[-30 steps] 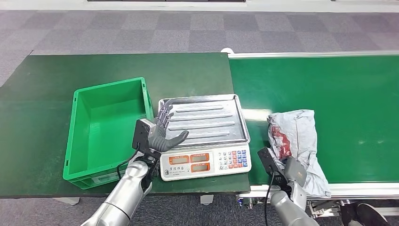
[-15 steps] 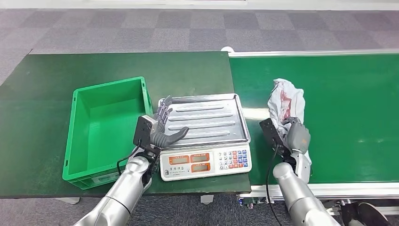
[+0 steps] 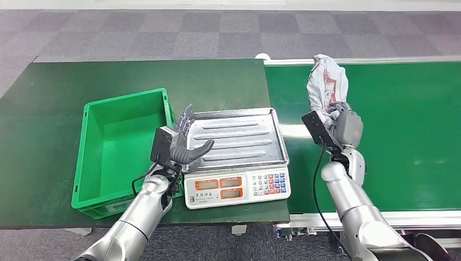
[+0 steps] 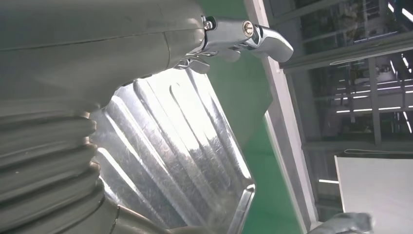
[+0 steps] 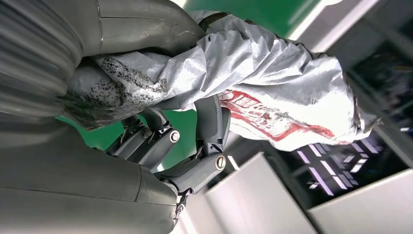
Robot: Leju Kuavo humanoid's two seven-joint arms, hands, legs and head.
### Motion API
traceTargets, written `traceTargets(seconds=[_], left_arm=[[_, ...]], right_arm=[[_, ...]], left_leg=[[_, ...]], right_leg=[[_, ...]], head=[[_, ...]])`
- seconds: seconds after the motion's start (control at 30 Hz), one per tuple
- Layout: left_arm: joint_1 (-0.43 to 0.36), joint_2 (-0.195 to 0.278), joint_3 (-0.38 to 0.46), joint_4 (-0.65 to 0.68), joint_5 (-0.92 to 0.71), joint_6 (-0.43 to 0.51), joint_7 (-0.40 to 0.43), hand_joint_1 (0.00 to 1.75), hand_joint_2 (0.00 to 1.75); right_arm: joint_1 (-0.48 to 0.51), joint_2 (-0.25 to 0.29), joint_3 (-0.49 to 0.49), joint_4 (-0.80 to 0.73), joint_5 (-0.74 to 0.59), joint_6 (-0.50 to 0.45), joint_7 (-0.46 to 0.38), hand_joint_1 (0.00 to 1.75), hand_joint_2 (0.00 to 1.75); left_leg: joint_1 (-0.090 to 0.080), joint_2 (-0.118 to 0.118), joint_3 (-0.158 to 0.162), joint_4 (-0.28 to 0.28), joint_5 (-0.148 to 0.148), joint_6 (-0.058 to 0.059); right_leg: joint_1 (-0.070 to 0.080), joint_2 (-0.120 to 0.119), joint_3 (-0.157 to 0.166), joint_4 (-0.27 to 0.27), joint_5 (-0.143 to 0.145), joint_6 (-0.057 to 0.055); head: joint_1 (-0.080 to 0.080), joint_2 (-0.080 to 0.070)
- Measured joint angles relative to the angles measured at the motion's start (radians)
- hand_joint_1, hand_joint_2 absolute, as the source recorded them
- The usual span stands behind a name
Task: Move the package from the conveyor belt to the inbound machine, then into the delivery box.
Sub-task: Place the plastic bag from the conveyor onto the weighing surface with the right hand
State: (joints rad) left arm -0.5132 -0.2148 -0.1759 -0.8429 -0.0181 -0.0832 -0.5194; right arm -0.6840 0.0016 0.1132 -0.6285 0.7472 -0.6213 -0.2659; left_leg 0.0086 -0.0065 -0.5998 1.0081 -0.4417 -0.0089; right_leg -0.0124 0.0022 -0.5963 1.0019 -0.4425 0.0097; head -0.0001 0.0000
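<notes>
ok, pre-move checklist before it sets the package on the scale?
1. Right hand grips the package: ok, fingers wrap the grey bag in the right wrist view.
2. Package clear of the belt: ok, it is held up above it.
3. Scale tray empty: ok, bare metal.
4. Left hand clear of the tray: not ok, open and at the tray's left edge.
5. Box empty: ok.
6. Grip secure enough for the carry: cannot tell, the bag is loose and crumpled.
</notes>
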Motion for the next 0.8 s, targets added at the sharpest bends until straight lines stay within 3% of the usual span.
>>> traceTargets(seconds=[0.23,0.53,0.8], left_arm=[[-0.014,0.008,0.000,-0.001,0.001,0.010,0.001,0.00,1.75],[-0.034,0.016,0.002,-0.034,0.009,0.033,0.003,0.00,1.75],[-0.034,0.022,0.018,-0.061,0.019,0.043,0.003,0.00,1.75]], right_arm=[[-0.028,0.025,0.083,-0.012,0.001,0.040,0.010,1.75,1.75],[-0.049,0.164,0.316,-0.013,0.020,0.119,0.066,1.75,1.75],[-0.035,0.228,0.418,-0.028,0.006,0.160,0.080,1.75,1.75]], left_leg=[[0.000,0.000,-0.001,0.000,0.000,0.000],[0.001,0.000,-0.003,0.000,0.002,-0.003],[0.002,0.000,-0.003,0.000,0.002,-0.003]], right_leg=[[0.000,0.000,-0.001,0.001,0.000,0.000],[0.002,0.000,-0.005,0.002,0.000,-0.003],[0.002,0.000,-0.005,0.002,0.000,-0.003]], head=[[0.000,0.000],[0.000,0.000],[0.000,0.000]])
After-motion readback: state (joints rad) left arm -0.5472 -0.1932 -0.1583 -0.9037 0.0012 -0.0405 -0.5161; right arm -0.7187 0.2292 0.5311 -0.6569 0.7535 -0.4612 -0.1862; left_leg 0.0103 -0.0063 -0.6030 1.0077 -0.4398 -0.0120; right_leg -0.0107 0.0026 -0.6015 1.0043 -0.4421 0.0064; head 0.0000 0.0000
